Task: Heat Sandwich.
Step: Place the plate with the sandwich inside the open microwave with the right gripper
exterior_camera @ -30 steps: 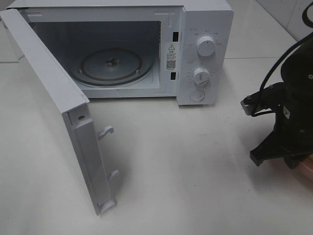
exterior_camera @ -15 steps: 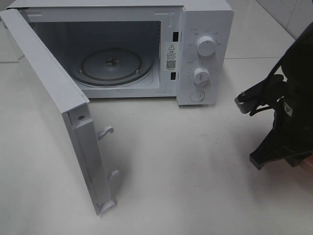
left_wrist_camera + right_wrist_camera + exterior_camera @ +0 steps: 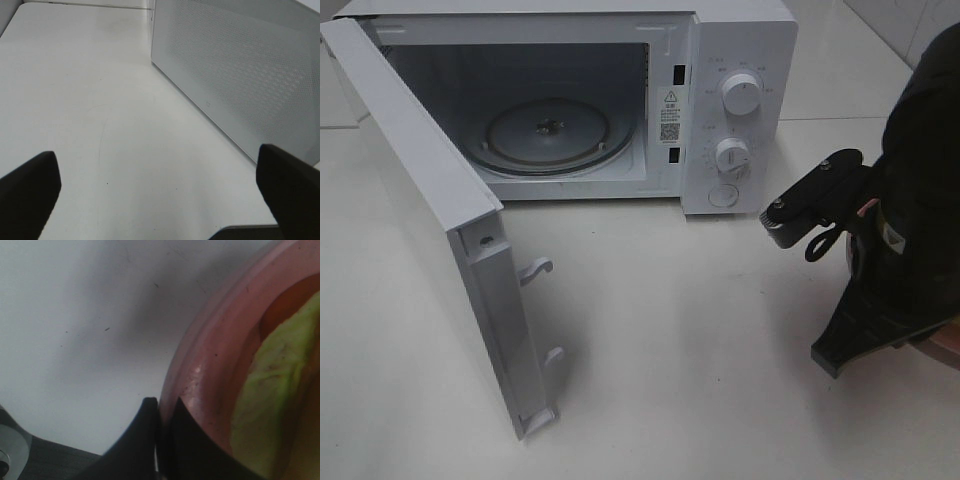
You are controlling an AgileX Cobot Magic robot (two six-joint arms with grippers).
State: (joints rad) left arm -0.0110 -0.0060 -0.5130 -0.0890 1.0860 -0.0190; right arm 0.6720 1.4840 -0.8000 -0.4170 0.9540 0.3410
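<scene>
At the left, the left gripper (image 3: 159, 187) is being held wide open and empty beside the open microwave door (image 3: 240, 75). At the right edge, the sandwich (image 3: 270, 390) is being kept on a pink plate (image 3: 200, 365), whose stiff rim is being pinched by the closed right gripper (image 3: 162, 412). Being soft and loose, the sandwich is judged likely to slide if tilted.

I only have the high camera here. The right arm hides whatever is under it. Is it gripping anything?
Observer: Yes. Its wrist view shows the right gripper with jaws closed on the rim of a pink plate.
Operator: Is the sandwich on it?
Observer: Yes, the sandwich lies on that plate, green filling showing.
Operator: And the left arm?
Observer: The left gripper has its jaws wide apart with nothing between them.
</scene>
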